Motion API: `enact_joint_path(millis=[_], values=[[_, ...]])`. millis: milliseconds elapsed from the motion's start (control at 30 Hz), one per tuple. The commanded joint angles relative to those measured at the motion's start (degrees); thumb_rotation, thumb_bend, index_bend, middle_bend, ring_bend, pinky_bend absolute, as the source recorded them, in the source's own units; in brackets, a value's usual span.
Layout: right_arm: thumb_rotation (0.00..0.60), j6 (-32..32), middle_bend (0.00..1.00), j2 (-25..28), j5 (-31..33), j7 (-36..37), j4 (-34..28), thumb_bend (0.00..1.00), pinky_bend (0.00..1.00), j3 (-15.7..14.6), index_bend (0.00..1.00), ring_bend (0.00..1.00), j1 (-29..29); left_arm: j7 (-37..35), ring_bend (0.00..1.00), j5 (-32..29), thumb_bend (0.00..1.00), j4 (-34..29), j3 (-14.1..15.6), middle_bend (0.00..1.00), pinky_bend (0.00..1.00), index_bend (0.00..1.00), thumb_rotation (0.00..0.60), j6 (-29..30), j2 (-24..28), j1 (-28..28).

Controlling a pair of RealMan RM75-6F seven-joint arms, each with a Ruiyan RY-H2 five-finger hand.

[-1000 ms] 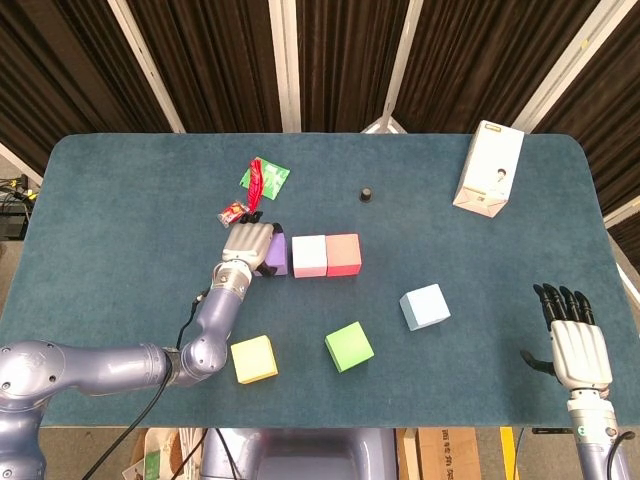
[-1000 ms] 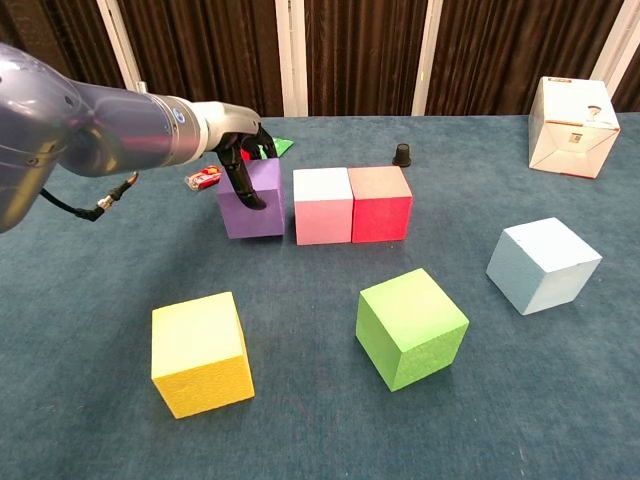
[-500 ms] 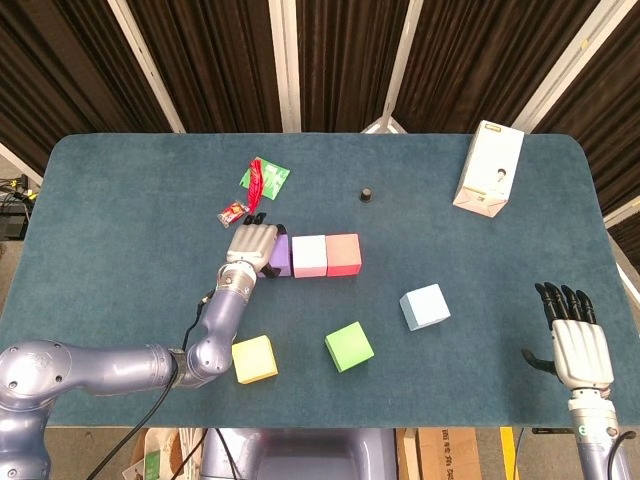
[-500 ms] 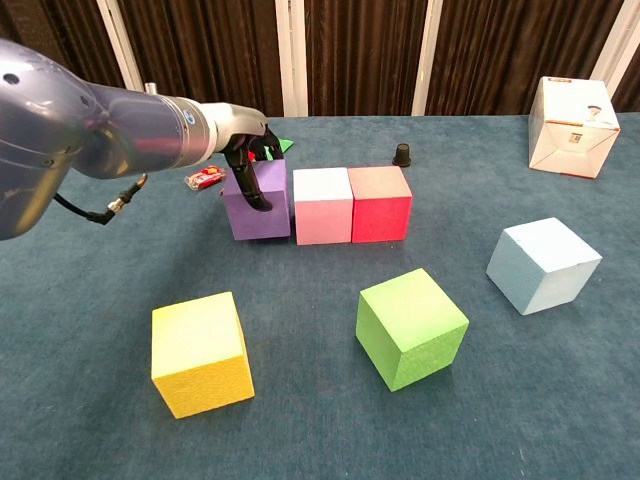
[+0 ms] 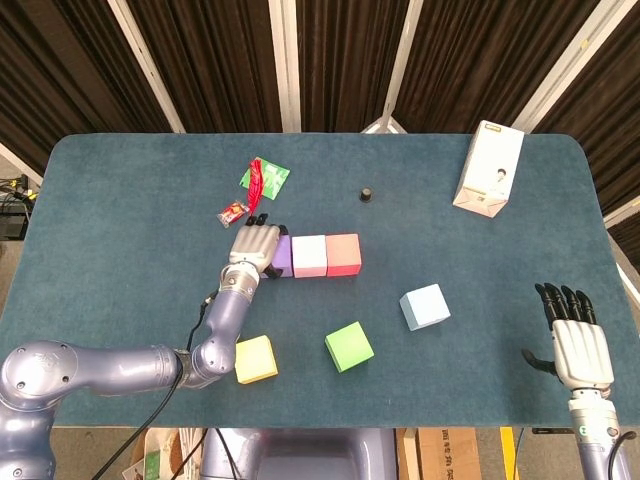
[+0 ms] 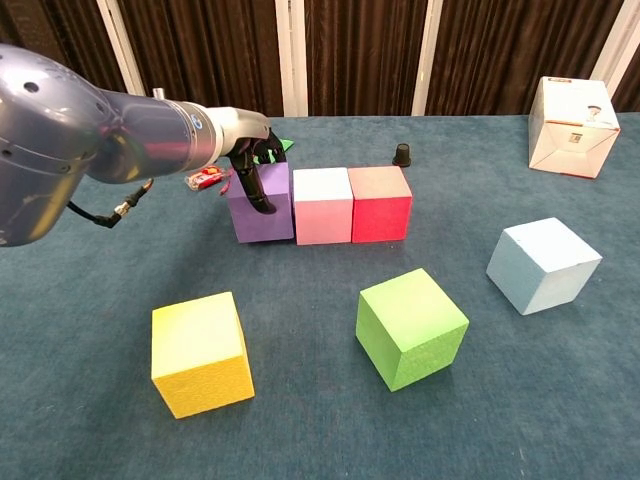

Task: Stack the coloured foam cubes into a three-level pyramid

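My left hand (image 5: 254,245) (image 6: 246,158) grips the purple cube (image 5: 283,256) (image 6: 263,211) from above, fingers over its top and one down its front face. The purple cube stands on the table almost against the pink cube (image 5: 309,256) (image 6: 322,206), which touches the red cube (image 5: 343,254) (image 6: 380,204); the three form a row. Loose on the table in front of the row are the yellow cube (image 5: 255,359) (image 6: 200,352), the green cube (image 5: 349,346) (image 6: 411,327) and the light blue cube (image 5: 425,306) (image 6: 543,264). My right hand (image 5: 577,340) hangs open at the table's near right edge, holding nothing.
A white carton (image 5: 489,168) (image 6: 572,112) stands at the back right. A small black cap (image 5: 367,193) (image 6: 402,154) sits behind the row. A green-and-red wrapper (image 5: 263,177) and a small red packet (image 5: 233,212) (image 6: 205,178) lie just behind my left hand.
My left hand has slid the purple cube to the right, narrowing the gap until it almost meets the pink cube. The right hand has not moved.
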Motion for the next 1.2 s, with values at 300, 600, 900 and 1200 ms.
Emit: enact_joint_path(millis=[300, 600, 900, 1200], values=[[0.600, -0.3, 0.11, 0.1, 0.1, 0.1, -0.1, 0.19, 0.00, 0.0, 0.09, 0.00, 0.0, 0.6, 0.00, 0.0, 0.38, 0.8, -0.3, 0.25, 0.00, 0.29, 0.600, -0.3, -1.0, -0.3], [0.600, -0.4, 0.11, 0.3, 0.3, 0.1, -0.2, 0.19, 0.00, 0.1, 0.09, 0.00, 0.0, 0.8, 0.00, 0.0, 0.38, 1.5, -0.7, 0.23, 0.00, 0.28, 0.600, -0.2, -1.7, -0.4], [0.600, -0.4, 0.11, 0.3, 0.3, 0.1, -0.3, 0.19, 0.00, 0.1, 0.09, 0.00, 0.0, 1.6, 0.00, -0.5, 0.38, 1.2, -0.6, 0.21, 0.00, 0.26, 0.600, -0.4, -1.7, -0.4], [0.600, -0.4, 0.11, 0.3, 0.4, 0.0, -0.4, 0.19, 0.00, 0.1, 0.09, 0.00, 0.0, 3.2, 0.00, -1.4, 0.38, 0.8, -0.3, 0.19, 0.00, 0.24, 0.600, 0.2, -1.6, -0.6]])
